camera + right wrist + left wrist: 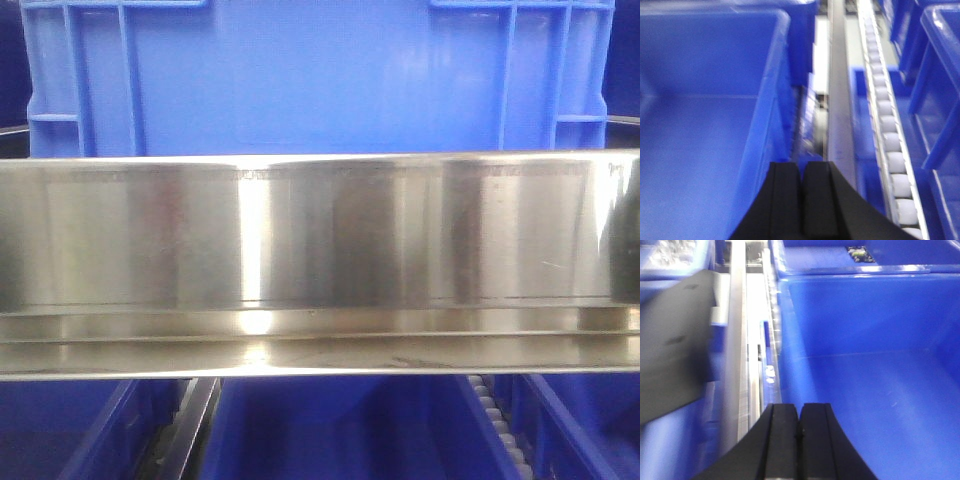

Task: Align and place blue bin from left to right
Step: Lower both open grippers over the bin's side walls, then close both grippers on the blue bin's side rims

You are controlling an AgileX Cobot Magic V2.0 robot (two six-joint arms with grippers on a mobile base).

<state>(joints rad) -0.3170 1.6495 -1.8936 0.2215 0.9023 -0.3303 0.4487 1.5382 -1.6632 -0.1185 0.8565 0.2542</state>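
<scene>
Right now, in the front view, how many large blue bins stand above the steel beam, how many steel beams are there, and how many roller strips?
blue bin: 1
steel beam: 1
roller strip: 1
Total: 3

blue bin (320, 80): you have one large one, just behind the rail.
steel rail (320, 240): one, across your front view.
grippers: two, the left gripper (800, 435) and the right gripper (801, 200).
roller track (887, 125): one, on the right.
other blue totes (940, 75): you can count at least two, far right.
</scene>
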